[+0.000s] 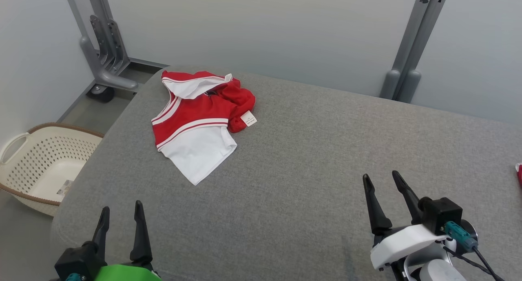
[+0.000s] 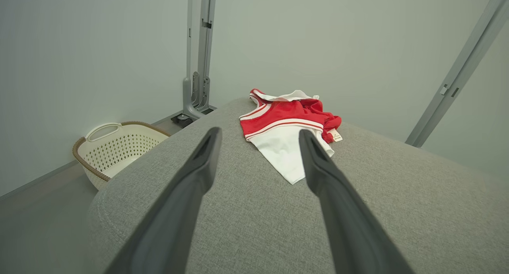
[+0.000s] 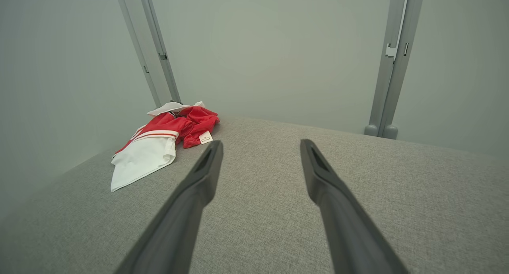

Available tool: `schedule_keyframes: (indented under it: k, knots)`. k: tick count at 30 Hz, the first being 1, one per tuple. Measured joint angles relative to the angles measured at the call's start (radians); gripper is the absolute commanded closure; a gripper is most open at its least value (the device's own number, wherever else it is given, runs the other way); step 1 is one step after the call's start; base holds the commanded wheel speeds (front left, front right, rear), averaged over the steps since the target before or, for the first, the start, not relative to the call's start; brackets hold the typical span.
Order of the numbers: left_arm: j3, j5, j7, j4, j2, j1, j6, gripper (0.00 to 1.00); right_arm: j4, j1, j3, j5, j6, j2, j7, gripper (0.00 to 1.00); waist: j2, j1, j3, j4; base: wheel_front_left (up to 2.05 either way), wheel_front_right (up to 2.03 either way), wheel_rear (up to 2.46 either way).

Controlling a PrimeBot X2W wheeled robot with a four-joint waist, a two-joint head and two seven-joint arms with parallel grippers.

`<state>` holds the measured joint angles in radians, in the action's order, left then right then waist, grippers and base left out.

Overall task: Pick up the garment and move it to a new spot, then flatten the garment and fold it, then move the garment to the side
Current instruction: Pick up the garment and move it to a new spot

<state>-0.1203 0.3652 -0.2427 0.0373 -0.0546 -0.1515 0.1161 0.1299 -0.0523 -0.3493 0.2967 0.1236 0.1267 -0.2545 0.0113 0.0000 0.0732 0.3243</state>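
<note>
The red-and-white garment point(image 1: 195, 126) lies crumpled on the grey padded surface point(image 1: 310, 158), toward eleven o'clock in the head view, with its white label at its three o'clock edge. The left gripper point(image 1: 122, 206) sits at seven o'clock and the right gripper point(image 1: 380, 175) at five o'clock, both with fingers spread, grasping nothing, well apart from the cloth. A cream basket point(image 1: 36, 162) stands on the floor at nine o'clock.
</note>
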Motion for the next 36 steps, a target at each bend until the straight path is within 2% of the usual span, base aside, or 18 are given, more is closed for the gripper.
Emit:
schedule_keyframes:
  k: [8, 14, 24, 28, 29, 36]
  knots:
    - [-0.014, -0.002, 0.02, -0.021, -0.014, 0.01, 0.0, 0.0, -0.001, -0.001, 0.016, -0.002, 0.0, 0.001, 0.001, 0.0, 0.0, 0.0, -0.014, -0.024, 0.0, 0.0, 0.0]
    - [-0.016, -0.021, 0.071, -0.059, -0.046, 0.128, -0.001, 0.0, -0.026, 0.0, 0.027, -0.024, 0.0, 0.013, 0.01, 0.0, 0.0, 0.0, -0.043, -0.047, 0.0, 0.0, 0.0]
    - [0.006, -0.008, 0.21, -0.038, -0.088, 0.384, -0.003, 0.0, -0.083, 0.031, 0.05, -0.065, 0.001, 0.04, 0.032, 0.0, 0.0, 0.0, -0.115, -0.098, 0.0, 0.0, 0.0]
    - [0.039, -0.008, 0.29, 0.004, -0.156, 0.536, -0.012, 0.0, -0.117, 0.052, 0.07, -0.08, 0.001, 0.059, 0.049, 0.0, 0.0, 0.0, -0.167, -0.14, 0.0, 0.0, 0.0]
    - [0.039, -0.008, 0.29, 0.004, -0.156, 0.536, -0.012, 0.0, -0.117, 0.052, 0.07, -0.08, 0.001, 0.059, 0.049, 0.0, 0.0, 0.0, -0.167, -0.14, 0.0, 0.0, 0.0]
    - [0.123, 0.081, 0.454, 0.133, -0.186, 0.656, -0.012, 0.0, -0.185, 0.098, 0.127, -0.114, 0.001, 0.091, 0.059, 0.0, 0.0, 0.0, -0.26, -0.224, 0.0, 0.0, 0.0]
